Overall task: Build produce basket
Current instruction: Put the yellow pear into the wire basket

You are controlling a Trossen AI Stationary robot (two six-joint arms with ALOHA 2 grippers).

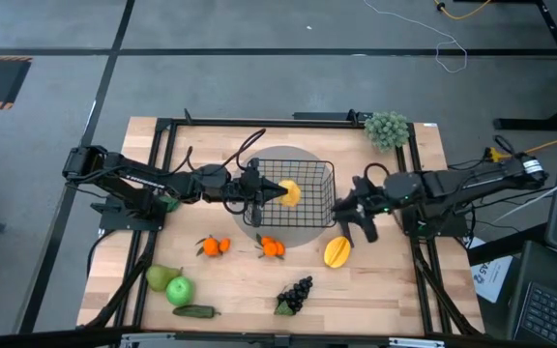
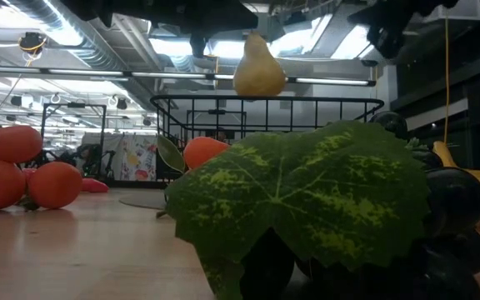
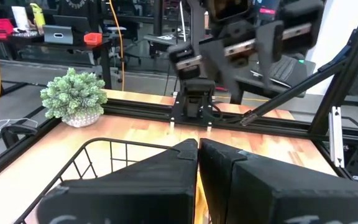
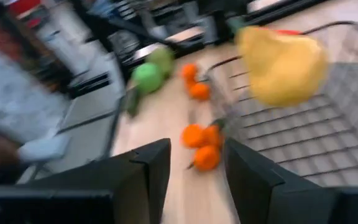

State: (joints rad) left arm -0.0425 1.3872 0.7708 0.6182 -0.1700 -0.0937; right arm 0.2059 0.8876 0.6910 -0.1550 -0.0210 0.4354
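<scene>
Held above the basket: a yellow pear, pinched in the closed fingers of the left gripper, hanging over the open top, apparently for dropping inside. Just outside the basket's right rim, the right gripper, fingers parted and empty, near a yellow fruit on the table. In front of the basket, waiting: two clusters of oranges, grapes, a green apple, a cucumber. Behind the basket, a bushy plant, unused.

Black wire basket; pale wood table.
</scene>
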